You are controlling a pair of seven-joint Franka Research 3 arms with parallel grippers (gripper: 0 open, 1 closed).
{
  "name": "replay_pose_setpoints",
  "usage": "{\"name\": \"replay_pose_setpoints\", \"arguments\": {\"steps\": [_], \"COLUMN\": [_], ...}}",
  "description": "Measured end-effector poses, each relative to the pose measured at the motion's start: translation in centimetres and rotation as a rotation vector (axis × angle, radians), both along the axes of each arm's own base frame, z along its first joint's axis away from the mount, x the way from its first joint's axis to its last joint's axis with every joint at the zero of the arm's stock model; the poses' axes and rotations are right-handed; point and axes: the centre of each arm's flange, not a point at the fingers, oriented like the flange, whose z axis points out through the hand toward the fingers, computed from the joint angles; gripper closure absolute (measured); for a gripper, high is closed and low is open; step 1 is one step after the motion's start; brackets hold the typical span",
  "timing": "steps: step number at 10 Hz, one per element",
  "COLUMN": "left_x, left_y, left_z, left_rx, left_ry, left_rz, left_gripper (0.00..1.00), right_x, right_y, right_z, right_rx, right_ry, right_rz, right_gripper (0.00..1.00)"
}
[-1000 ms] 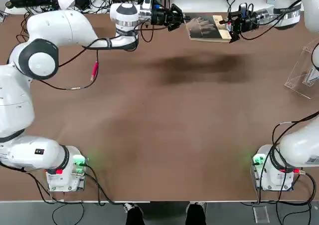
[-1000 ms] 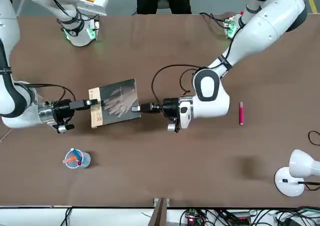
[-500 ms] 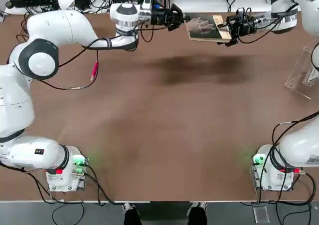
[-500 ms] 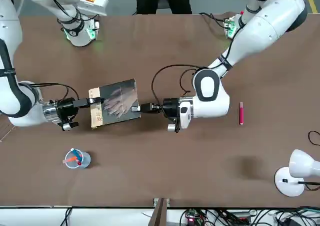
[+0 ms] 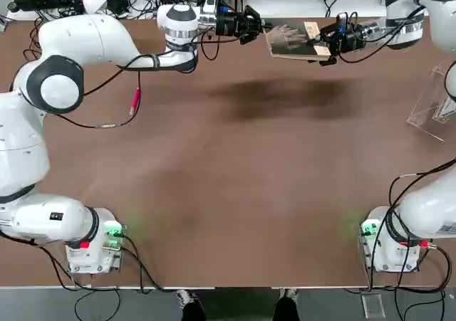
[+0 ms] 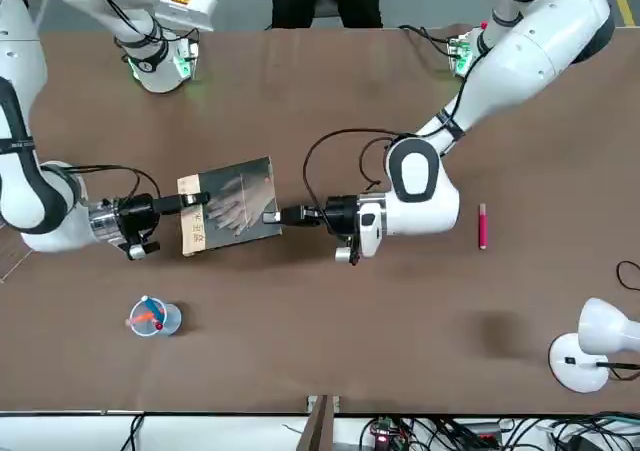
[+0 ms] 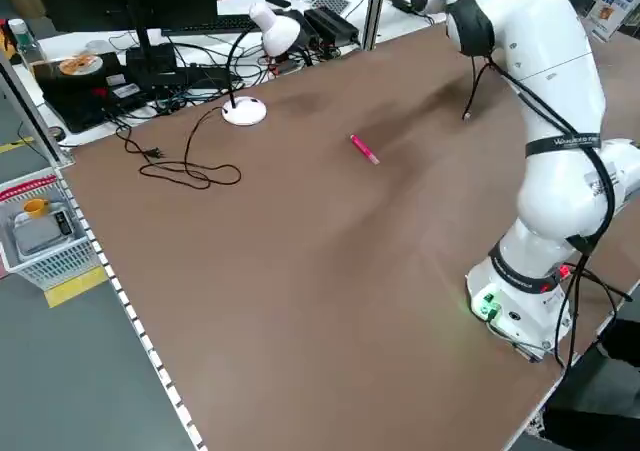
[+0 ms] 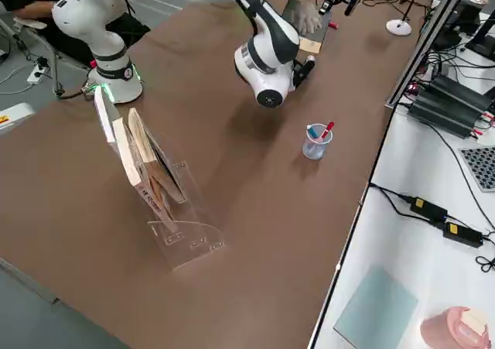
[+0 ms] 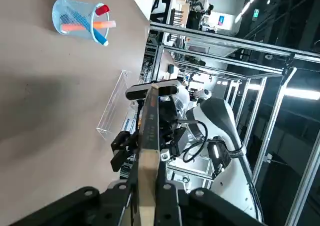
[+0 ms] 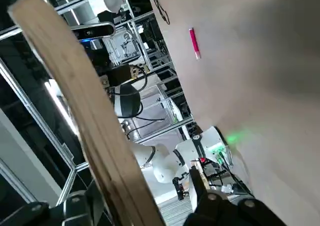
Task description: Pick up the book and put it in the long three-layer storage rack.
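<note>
A wide brown surface (image 5: 235, 179) is carrying the scene, with cables and equipment crowding its far edge. Above that far edge the book (image 5: 296, 40) is hanging in the air between the two arms, cover up. The left tool (image 5: 262, 26) is staying clenched on one short edge of the book, and that arm is not moving. The right tool (image 5: 319, 45) is now reaching over the tan strip at the opposite edge, where a second ago it was standing just off that edge, and its jaws are narrowing from wide; they are not yet seen pressed onto the cover. That is reading as a handover under way: the right arm is about to take the book, since the long three-layer storage rack (image 5: 436, 100) is standing on the robot's right, well apart from the book.

The top view is showing only a corner of the rack, while the right side view is showing the whole rack (image 8: 158, 202) with other books already leaning in its slanted compartments. The front view is showing a small cup of pens (image 6: 152, 317) near the book, and a pink pen (image 6: 483, 225) lying beyond the left arm. The left wrist view is showing the book edge-on between its fingers (image 9: 165, 206)
</note>
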Motion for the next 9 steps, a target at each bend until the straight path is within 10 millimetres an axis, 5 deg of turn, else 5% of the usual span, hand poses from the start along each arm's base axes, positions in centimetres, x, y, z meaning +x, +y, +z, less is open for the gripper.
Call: {"name": "replay_pose_setpoints", "arguments": {"steps": [3, 6, 9], "left_x": [0.03, -0.09, -0.27], "left_y": [0.05, -0.07, -0.35], "left_z": [-0.06, -0.29, -0.26], "left_rx": [0.001, 0.004, 0.003], "left_ry": [0.0, 0.002, 0.002], "left_rz": [0.001, -0.002, -0.006], "left_gripper": [1.0, 1.0, 0.96], "right_x": [-0.24, -0.16, -0.25], "right_y": [0.34, 0.13, -0.32], "right_z": [-0.26, 0.15, 0.42], "right_rx": [0.018, 0.035, 0.052], "right_ry": [0.05, 0.116, 0.139], "right_rz": [-0.019, -0.026, -0.019], "right_gripper": [0.51, 0.81, 0.85]}}
